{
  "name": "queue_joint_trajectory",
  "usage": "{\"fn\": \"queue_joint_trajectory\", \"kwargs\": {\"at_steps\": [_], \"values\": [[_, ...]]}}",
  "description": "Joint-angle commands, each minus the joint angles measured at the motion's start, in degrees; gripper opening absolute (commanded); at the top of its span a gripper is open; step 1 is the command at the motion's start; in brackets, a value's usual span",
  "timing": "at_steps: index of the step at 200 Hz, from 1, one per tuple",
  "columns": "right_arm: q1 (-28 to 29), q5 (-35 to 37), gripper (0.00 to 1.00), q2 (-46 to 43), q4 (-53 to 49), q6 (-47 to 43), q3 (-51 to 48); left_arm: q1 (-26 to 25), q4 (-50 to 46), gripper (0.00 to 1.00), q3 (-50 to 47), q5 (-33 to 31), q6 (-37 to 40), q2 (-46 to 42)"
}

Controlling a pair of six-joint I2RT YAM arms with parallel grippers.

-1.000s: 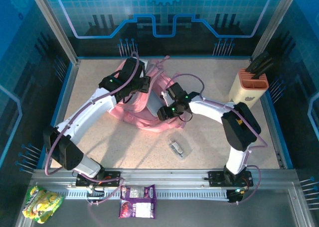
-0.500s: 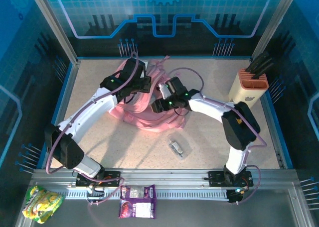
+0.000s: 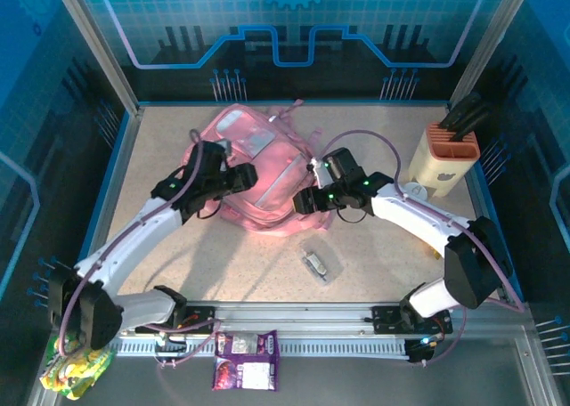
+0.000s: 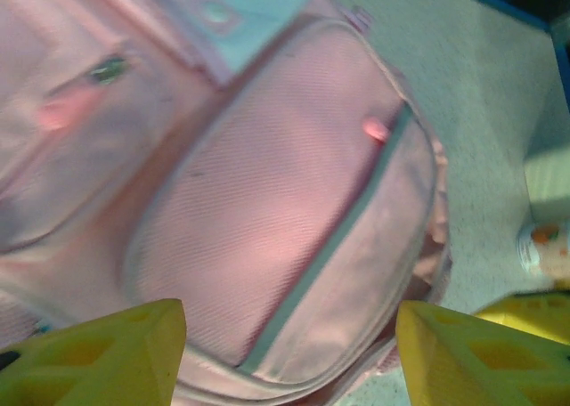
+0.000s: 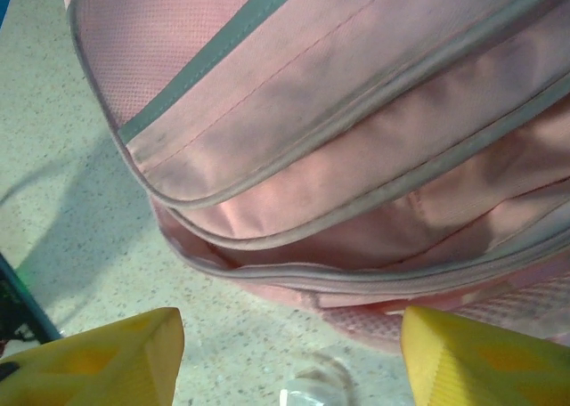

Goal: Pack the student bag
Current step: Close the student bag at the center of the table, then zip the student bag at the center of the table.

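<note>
1. Pink fabric student bag lies flat in the upper middle of the top view, front panel up. Its straps reach toward the table's far edge.
2. Left gripper is over the bag's front panel. In the wrist view its yellow fingers stand spread wide at the bottom corners with nothing pinched. The zipped front pocket lies beyond them. Contact with the fabric: cannot tell.
3. Right gripper is at the bag's lower-right edge, jaws spread and empty. In its wrist view the bag's piped seams run across the upper frame.
4. Open room: the speckled table is bare at lower left, up to the blue side rail.
5. Small clear packet lies at lower centre, below the bag's lower edge and apart from it.
6. Beige holder with an orange top stands at upper right, against the right edge.
</note>
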Motion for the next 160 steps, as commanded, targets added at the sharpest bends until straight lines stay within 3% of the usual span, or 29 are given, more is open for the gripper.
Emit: {"fn": "queue_joint_trajectory", "kwargs": {"at_steps": [1, 35, 66, 133, 160], "values": [[3.6, -1.9, 0.67, 2.3, -1.8, 3.4, 2.6, 4.2, 1.4, 0.65, -6.4, -0.4, -8.5, -3.9], [5.0, -5.0, 0.69, 5.5, 1.7, 7.1, 3.3, 11.2, 4.6, 0.67, -12.1, 4.6, -13.2, -3.1], [5.7, -4.0, 0.69, 6.7, 2.2, 7.9, 4.1, 12.2, 8.0, 0.67, -13.0, 4.3, -15.1, 0.6], [5.7, -2.4, 0.69, 5.7, 2.4, 8.0, 1.7, 12.9, 11.6, 0.49, -16.2, -2.0, -21.3, 3.4], [5.7, -2.7, 0.69, 6.1, 3.2, 8.2, 1.2, 13.3, 13.5, 0.41, -17.1, -1.6, -23.6, 5.1]]}}
